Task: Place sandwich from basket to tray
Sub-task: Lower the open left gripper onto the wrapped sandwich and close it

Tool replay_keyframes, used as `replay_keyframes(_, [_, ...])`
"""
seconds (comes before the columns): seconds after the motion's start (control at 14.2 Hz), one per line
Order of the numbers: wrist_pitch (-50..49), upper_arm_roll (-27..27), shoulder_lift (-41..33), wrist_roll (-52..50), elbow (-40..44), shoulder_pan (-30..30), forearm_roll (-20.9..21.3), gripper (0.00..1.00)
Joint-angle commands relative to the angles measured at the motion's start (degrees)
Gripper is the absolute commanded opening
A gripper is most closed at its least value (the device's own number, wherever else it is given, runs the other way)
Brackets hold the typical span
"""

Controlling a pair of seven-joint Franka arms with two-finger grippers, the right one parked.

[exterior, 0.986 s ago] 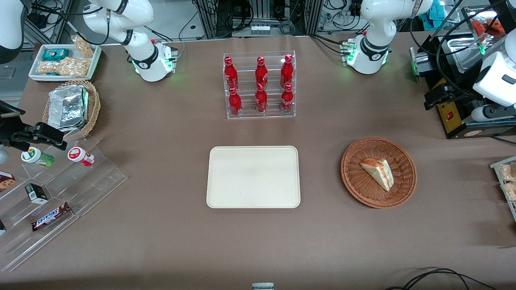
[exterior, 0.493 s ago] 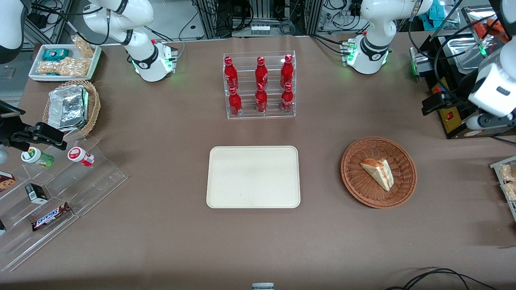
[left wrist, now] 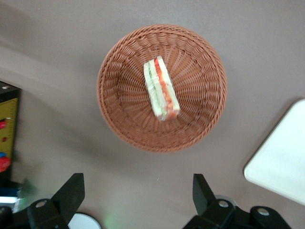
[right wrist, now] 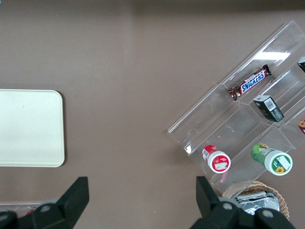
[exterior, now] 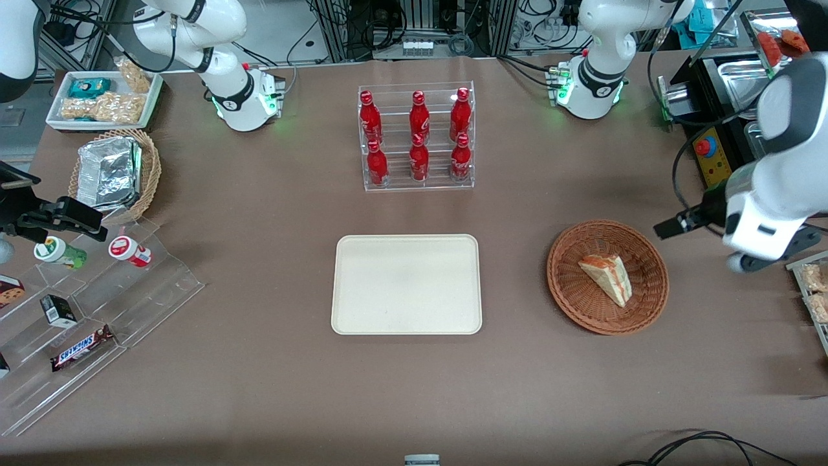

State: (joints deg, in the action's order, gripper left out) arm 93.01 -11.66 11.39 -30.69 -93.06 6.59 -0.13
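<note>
1. The sandwich lies in the basket on the table, near the working arm's end.
2. The gripper hovers above the basket's edge, fingers spread, holding nothing.
3. The tray at the table's middle awaits; grasp, carry and placement all remain.

You've got a clear rack of red bottles mid-table, a tan wicker basket with a foil pack – and a Snickers bar on acrylic steps.
</note>
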Motion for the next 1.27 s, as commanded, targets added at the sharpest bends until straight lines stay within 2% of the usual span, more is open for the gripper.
replay_keyframes(0.0, [8.2, 0.1, -0.2, -7.4, -7.1, -0.4, 0.7, 1.0])
replay_keyframes(0.21, [15.8, 0.1, 1.5, -16.9, -12.2, -0.3, 2.2, 1.0])
replay_keyframes(0.49, [29.2, 0.1, 1.4, -20.5, -22.7, -0.2, 2.2, 1.0])
replay_keyframes(0.63, [33.7, 0.1, 1.7, -21.5, -25.3, -0.2, 2.2, 1.0])
replay_keyframes(1.2, [37.1, 0.1, 7.7, -21.5, -25.7, -0.3, 2.2, 1.0])
